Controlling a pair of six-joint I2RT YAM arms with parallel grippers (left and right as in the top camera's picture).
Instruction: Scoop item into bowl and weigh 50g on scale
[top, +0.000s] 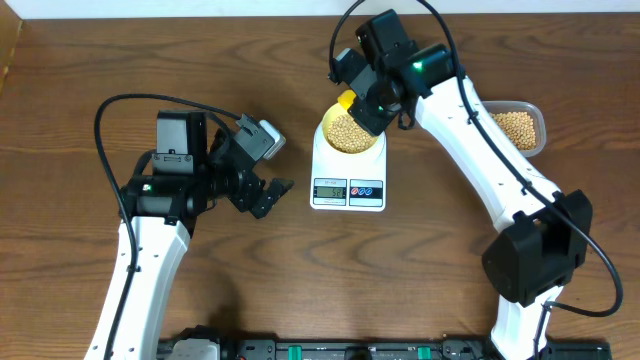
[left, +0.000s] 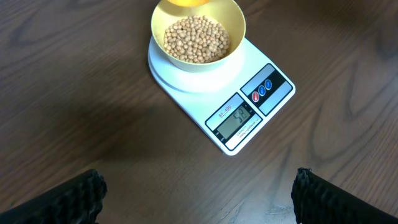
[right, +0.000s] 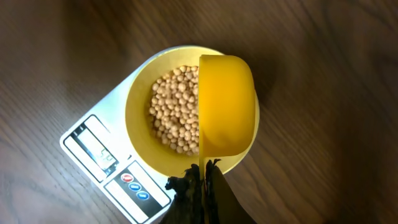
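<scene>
Left end effector (top: 266, 194) released, fingers spread wide, nothing between them. It hovers over bare tabletop (top: 90, 60), just left of the scale (top: 348, 196), apart from it. In the left wrist view only the two black fingertips (left: 79, 198) show at the bottom corners.

Scale is white and sits mid-tabletop, front edge toward the arm bases. LCD (left: 236, 119) is lit with two digits; the first looks like 5, the second is too blurred to read. Small print above the LCD can't be read. Beside it is a panel with red and blue buttons (left: 262, 91); their icons are illegible. No brand readable.

Bowl (left: 186, 66), pale yellow, sits on the scale's round platform. Beans (left: 196, 38) fill its bottom in a heap.

Scoop (right: 227, 106), bright yellow, is tipped over the bowl's far side with its back up, covering part of the beans. Can't tell if it touches the rim.

Right end effector (right: 203, 186) is clenched on the scoop's handle, above the bowl's far edge.

Farther right is a clear container (top: 517, 128) holding more beans, well apart from the scale.
</scene>
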